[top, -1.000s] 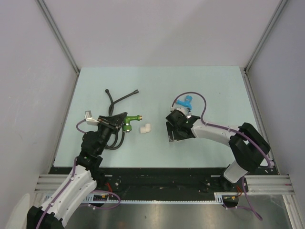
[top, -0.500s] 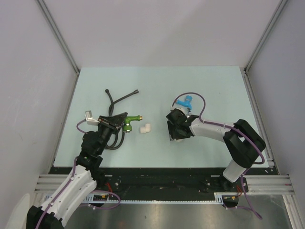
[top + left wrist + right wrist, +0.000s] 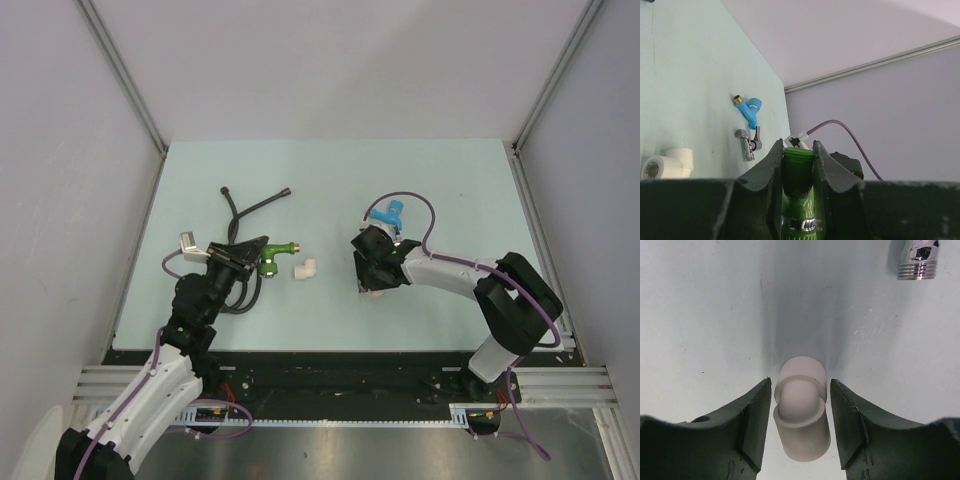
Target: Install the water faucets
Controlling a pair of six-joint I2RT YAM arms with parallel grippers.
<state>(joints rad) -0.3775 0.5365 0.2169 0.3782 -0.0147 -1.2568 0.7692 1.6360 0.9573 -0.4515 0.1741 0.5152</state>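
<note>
just left of the loose white elbow fitting [image 3: 305,268], the left hand [image 3: 256,256] grips the green faucet [image 3: 272,258] by its body. in the left wrist view the fingers [image 3: 765,172] press tight against both sides of it. the faucet's threaded end points away from the hand, toward the far right, and stops near the loose elbow without touching it. farther left of that elbow and beyond it, the black hose [image 3: 250,205] lies on the pale green worktop [image 3: 460,180], part of it hidden beneath the left hand.

well to the right of the loose elbow, the right hand [image 3: 801,384] sits low over the worktop, unclenched. a second white elbow fitting [image 3: 801,415] stands between its fingers [image 3: 752,420]. a thin strip of worktop shows on each side, so the fingers bracket it without squeezing. from above, this second elbow is mostly hidden under the hand.

the blue-handled faucet [image 3: 388,214] lies free on the worktop just beyond the right hand, well right of the loose elbow and a little farther from the arm bases. a chrome threaded end [image 3: 918,261] shows in the upper right corner of the right wrist view, apart from the second elbow.
</note>
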